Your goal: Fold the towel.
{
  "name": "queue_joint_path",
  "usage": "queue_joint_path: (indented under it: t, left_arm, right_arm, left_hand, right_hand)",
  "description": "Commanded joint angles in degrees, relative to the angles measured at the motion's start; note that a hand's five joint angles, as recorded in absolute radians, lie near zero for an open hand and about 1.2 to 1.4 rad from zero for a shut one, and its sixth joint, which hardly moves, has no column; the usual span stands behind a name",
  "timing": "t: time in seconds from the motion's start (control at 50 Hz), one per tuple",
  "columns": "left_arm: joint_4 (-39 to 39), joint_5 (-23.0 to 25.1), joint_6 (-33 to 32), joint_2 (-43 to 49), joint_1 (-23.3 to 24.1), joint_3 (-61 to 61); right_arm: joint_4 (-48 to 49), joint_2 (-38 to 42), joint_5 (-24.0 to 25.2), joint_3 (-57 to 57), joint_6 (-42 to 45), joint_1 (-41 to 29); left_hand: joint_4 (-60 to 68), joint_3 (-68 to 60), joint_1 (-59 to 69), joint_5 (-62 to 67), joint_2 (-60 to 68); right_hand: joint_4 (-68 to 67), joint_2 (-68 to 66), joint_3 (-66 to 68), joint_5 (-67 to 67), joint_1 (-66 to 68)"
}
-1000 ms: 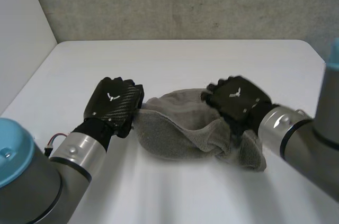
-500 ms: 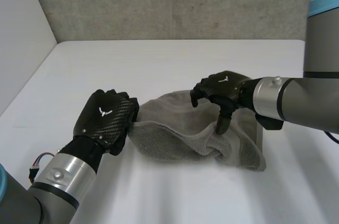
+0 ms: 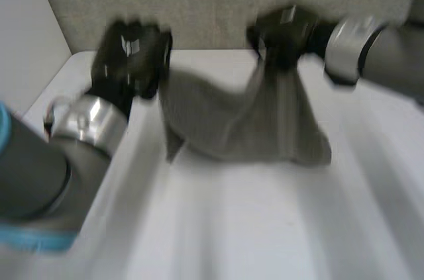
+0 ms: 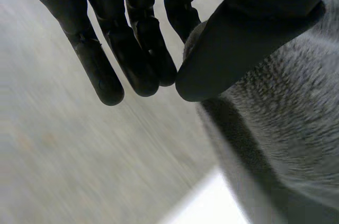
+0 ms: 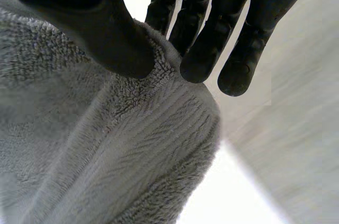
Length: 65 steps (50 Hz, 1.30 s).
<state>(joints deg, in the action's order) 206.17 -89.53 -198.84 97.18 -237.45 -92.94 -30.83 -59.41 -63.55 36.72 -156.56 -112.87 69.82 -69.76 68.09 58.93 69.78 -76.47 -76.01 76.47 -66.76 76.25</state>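
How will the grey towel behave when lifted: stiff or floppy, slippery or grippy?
Probably floppy: the towel sags between the left hand and right hand. Likely grippy: its pile looks rough where each thumb pinches it.

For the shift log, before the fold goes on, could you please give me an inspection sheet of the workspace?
surface: white table, smooth.
job's things: grey towel held up, hanging between both hands; whether its lower edge touches the table cannot be told.
clutter: nothing seen.
grippers: left hand pinches one upper corner between thumb and fingers; right hand pinches the other likewise.
cables: nothing seen on the table.
surroundings: grey wall behind, white panel at the left.
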Motion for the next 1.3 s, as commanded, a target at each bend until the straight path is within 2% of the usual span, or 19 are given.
queue_joint_path:
  t: [0.02,0.04,0.06,0.08,0.2,0.24,0.28,0.3,0.34,0.4,0.48,0.52,0.62,0.7,0.82,0.84,0.86,0.9,1.3]
  left_arm:
    - [8.1,-7.1,-2.2,4.4,2.0,23.5]
    - [8.1,-7.2,-2.2,4.4,2.0,23.5]
    - [10.0,-8.5,-2.3,5.3,2.2,26.1]
    - [10.0,-8.6,-2.3,5.3,2.2,26.1]
    - [8.7,-9.4,-2.3,6.9,2.3,24.9]
    - [7.3,-9.3,-2.3,7.1,2.3,21.4]
    - [5.8,-9.1,-2.3,6.9,2.0,13.1]
    - [5.8,-9.1,-2.3,6.9,2.0,13.0]
    - [5.2,-8.5,-2.3,6.7,1.7,5.0]
    - [4.9,-7.7,-2.3,6.5,1.6,0.4]
    - [4.1,-3.8,-3.9,6.6,1.6,-12.0]
    - [3.6,-2.5,-5.0,6.8,1.6,-14.8]
    - [3.1,-0.6,-9.0,7.0,1.6,-19.9]
    - [3.4,-0.6,-12.7,6.4,1.5,-20.8]
    - [3.9,-0.8,-12.9,5.2,0.0,-20.6]
    - [3.9,-0.8,-12.9,5.2,0.0,-20.6]
    - [4.0,-0.7,-12.9,5.0,-0.5,-20.6]
    - [4.0,-0.8,-12.8,4.9,-0.8,-20.5]
    - [4.2,-0.8,-12.6,5.1,-1.0,-20.9]
  right_arm:
    - [28.8,-14.1,-16.0,8.0,-16.8,1.2]
    - [28.9,-14.2,-16.0,8.0,-16.8,1.3]
    - [33.7,-16.7,-19.0,12.3,-16.2,1.3]
    - [36.9,-18.8,-19.6,16.8,-14.7,1.3]
    - [37.1,-20.7,-16.4,26.3,-6.3,0.6]
    - [36.2,-20.5,-14.3,32.0,-0.5,0.6]
    - [35.8,-20.5,-13.5,35.2,1.9,0.6]
    - [35.8,-20.5,-13.5,35.3,1.9,0.6]
    - [35.3,-20.1,-12.7,42.1,5.2,0.7]
    - [34.6,-18.5,-12.4,48.9,7.7,0.5]
    - [32.8,-16.5,-12.3,55.2,10.8,0.5]
    - [29.9,-14.5,-12.6,59.8,15.7,0.2]
    - [28.2,-14.0,-12.7,63.0,19.1,-0.3]
    - [29.0,-14.1,-12.4,63.9,17.4,-0.2]
    - [34.5,-13.6,-12.7,64.7,7.7,0.5]
    - [35.9,-13.6,-12.7,65.1,5.0,0.6]
    - [35.9,-13.6,-12.7,65.1,5.0,0.6]
    - [38.1,-13.6,-12.7,66.1,0.4,0.6]
    - [38.2,-8.4,-12.5,65.8,-10.6,5.1]
  left_hand:
    - [10.2,-10.2,11.9,11.1,10.2]
    - [10.2,-10.2,11.9,11.1,10.2]
    - [10.2,-10.2,11.9,11.1,10.2]
    - [10.2,-10.2,11.9,11.1,10.2]
    - [10.2,-10.2,11.9,11.1,10.2]
    - [10.2,-10.2,11.9,11.1,10.2]
    - [10.2,-10.2,11.9,11.1,10.2]
    - [10.2,-10.2,11.9,11.1,10.2]
    - [10.2,-10.2,11.9,11.1,10.2]
    - [10.2,-10.2,11.9,11.1,10.2]
    - [10.2,-10.2,11.9,11.1,10.2]
    - [10.2,-10.2,11.9,11.1,10.2]
    - [10.2,-10.2,11.9,11.1,10.2]
    - [10.2,-10.2,11.9,11.1,10.2]
    - [10.2,-10.2,11.9,11.1,10.2]
    - [10.2,-10.2,11.9,11.1,10.2]
    - [10.2,-10.2,11.9,11.1,10.2]
    - [10.2,-10.2,11.9,11.1,10.2]
    - [10.2,-10.2,11.9,11.1,10.2]
  right_hand:
    - [-3.5,-4.0,3.5,-3.2,3.7]
    - [-3.5,-4.0,3.5,-3.2,3.7]
    - [-3.5,-4.0,3.5,-3.2,3.7]
    - [-3.5,-4.0,3.5,-3.2,3.7]
    - [-3.5,-4.0,3.5,-3.2,3.7]
    - [-3.5,-4.0,3.5,-3.2,3.7]
    - [-3.5,-4.0,3.5,-3.2,3.7]
    - [-3.5,-4.0,3.5,-3.2,3.7]
    - [-3.5,-4.0,3.5,-3.2,3.7]
    - [-3.5,-4.0,3.5,-3.2,3.7]
    - [-3.5,-4.0,3.5,-3.2,3.7]
    - [-3.5,-4.0,3.5,-3.2,3.7]
    - [-3.5,-4.0,3.5,-3.2,3.7]
    - [-3.5,-4.0,3.5,-3.2,3.7]
    - [-3.5,-4.0,3.5,-3.2,3.7]
    - [5.1,4.6,-5.1,5.4,-4.9]
    - [5.2,4.7,-5.2,5.4,-4.9]
    - [26.1,25.6,-26.1,26.4,-25.9]
    - [39.8,39.4,-39.8,40.1,-39.6]
